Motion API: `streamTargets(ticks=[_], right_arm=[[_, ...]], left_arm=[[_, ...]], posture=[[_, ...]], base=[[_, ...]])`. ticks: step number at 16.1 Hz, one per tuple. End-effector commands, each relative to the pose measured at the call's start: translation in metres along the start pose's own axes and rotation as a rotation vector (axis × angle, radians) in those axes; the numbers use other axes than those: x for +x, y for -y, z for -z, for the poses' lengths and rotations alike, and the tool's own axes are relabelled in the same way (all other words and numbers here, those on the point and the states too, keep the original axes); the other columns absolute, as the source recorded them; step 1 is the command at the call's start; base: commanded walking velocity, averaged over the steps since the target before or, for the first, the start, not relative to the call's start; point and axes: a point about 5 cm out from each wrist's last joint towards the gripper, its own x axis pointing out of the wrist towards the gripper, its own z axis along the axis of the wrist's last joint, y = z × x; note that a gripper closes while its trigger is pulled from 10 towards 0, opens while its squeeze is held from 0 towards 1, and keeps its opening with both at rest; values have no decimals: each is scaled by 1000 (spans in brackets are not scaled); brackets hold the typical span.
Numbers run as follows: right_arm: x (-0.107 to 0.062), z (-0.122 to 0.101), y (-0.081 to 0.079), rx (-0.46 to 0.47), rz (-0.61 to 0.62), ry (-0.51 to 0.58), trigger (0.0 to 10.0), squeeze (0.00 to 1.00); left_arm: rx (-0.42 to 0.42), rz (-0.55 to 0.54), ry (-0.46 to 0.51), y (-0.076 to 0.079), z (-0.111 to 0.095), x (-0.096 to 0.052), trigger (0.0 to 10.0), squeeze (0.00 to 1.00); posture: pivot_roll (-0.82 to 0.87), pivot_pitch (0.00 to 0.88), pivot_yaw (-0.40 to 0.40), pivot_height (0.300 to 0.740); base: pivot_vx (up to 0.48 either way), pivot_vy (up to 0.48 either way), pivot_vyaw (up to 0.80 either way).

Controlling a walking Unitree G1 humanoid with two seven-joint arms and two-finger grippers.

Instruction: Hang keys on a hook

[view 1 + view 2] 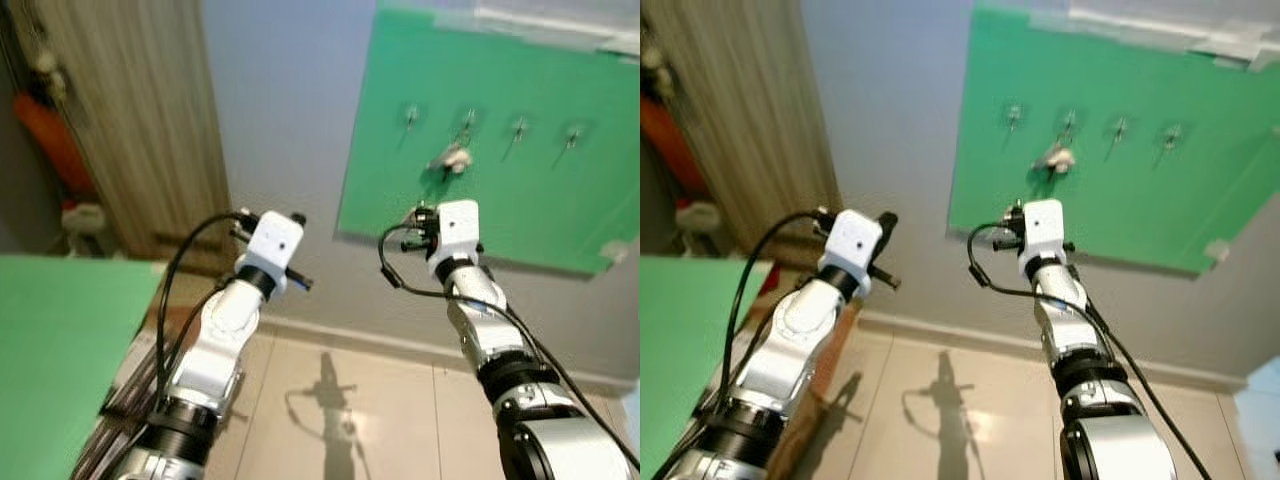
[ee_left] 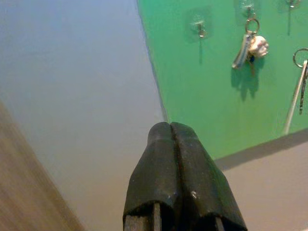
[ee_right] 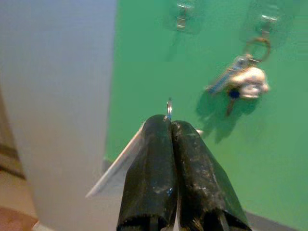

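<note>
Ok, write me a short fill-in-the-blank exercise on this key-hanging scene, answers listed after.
1. The hooks are fixed to a board coloured ____.
2. The right gripper is shut on a key ____, which pokes out above its fingertips.
3. A bunch of keys already hangs from the ____ hook from the left of the row.
4. The left gripper has its fingers pressed ____.

Missing words: green; ring; second; together
</note>
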Motion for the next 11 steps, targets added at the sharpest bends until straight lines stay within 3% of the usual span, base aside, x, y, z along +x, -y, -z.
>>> streamTargets(ticks=[1, 10, 11], right_arm=[[2, -5, 3, -17, 7, 13, 10000, 0], [5, -11, -5, -59, -60, 34, 10000, 0], [5, -12, -6, -63, -64, 38, 10000, 0]], left_arm=[[5, 21, 17, 4, -5, 4, 10000, 0], [-15, 21, 25, 3, -6, 5, 10000, 0], [-15, 21, 25, 3, -6, 5, 10000, 0]], posture=[[63, 0, -32, 740], [61, 0, -28, 740], [61, 0, -28, 740]], base=[[465, 0, 0], [452, 0, 0], [0, 0, 0]])
